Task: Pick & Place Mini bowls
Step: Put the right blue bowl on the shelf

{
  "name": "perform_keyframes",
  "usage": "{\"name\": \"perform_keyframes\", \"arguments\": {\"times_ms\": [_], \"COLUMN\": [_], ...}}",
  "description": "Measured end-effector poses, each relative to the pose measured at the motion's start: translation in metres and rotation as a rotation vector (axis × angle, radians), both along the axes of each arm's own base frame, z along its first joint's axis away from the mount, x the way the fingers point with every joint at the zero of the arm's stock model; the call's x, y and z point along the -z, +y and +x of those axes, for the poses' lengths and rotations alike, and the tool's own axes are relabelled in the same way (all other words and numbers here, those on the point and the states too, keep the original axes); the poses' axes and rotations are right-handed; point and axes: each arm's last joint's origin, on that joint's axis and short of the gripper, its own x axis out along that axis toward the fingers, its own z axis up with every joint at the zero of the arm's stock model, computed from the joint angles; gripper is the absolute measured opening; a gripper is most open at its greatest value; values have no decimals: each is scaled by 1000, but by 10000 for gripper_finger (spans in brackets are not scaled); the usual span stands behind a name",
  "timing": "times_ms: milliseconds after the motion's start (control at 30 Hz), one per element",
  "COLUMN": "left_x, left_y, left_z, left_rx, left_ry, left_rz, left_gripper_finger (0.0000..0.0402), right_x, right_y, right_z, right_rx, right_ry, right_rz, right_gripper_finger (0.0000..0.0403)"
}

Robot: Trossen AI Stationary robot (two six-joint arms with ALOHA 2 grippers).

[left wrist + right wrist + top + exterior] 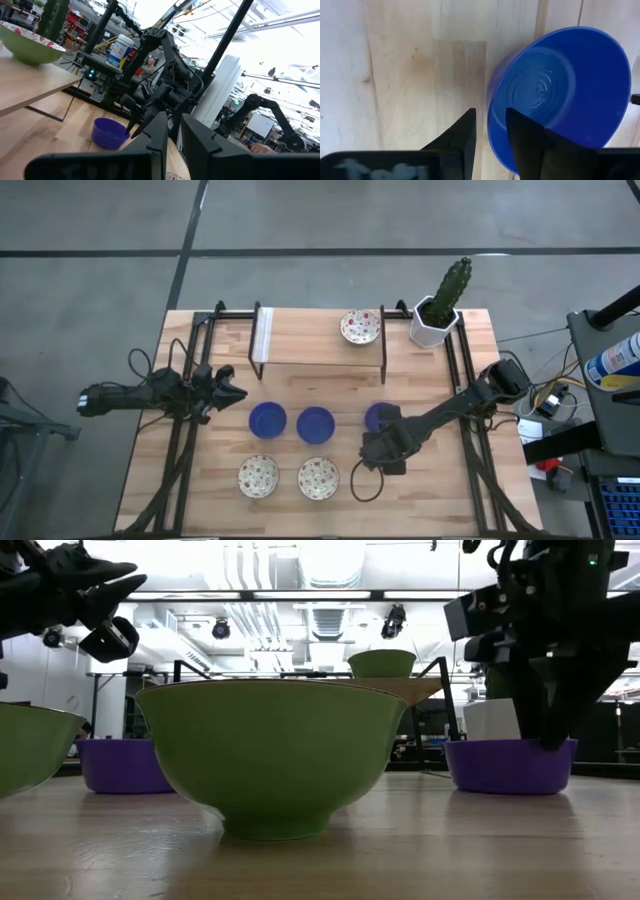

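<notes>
Three cobalt mini bowls stand in a row mid-table (267,420) (315,423) (377,416). Two floral ones sit nearer (258,475) (318,478), and another rests on the shelf (360,327). My right gripper (386,430) (491,112) is over the right-hand blue bowl (560,95) (510,765), open, with its fingers astride the rim. My left gripper (232,388) (174,125) hovers above the table's left side, open by a narrow gap and holding nothing. My right gripper comes from above at the blue bowl's rim (490,127), one finger inside and one outside. A strip of table shows between the outer finger (465,135) and the wall; whether the inner finger touches, I cannot tell. The bowl stands flat on the table.
A black-framed wooden shelf (315,340) spans the far middle of the table. A white hexagonal pot with a cactus (437,315) stands at the far right corner. Bare wood (440,480) lies in front of the right arm. Black rails run along both side edges.
</notes>
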Motion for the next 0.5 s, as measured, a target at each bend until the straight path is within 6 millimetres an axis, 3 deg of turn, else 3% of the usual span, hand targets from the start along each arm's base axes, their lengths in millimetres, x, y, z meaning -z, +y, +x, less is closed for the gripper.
{"name": "perform_keyframes", "arguments": {"times_ms": [500], "left_x": [0], "left_y": [0], "left_z": [0], "left_rx": [-3], "left_ry": [-1], "left_rz": [7], "left_gripper_finger": [48], "right_x": [5], "right_y": [-1], "right_z": [-2], "right_rx": [0], "right_ry": [5], "right_rz": [-4], "right_gripper_finger": [45]}}
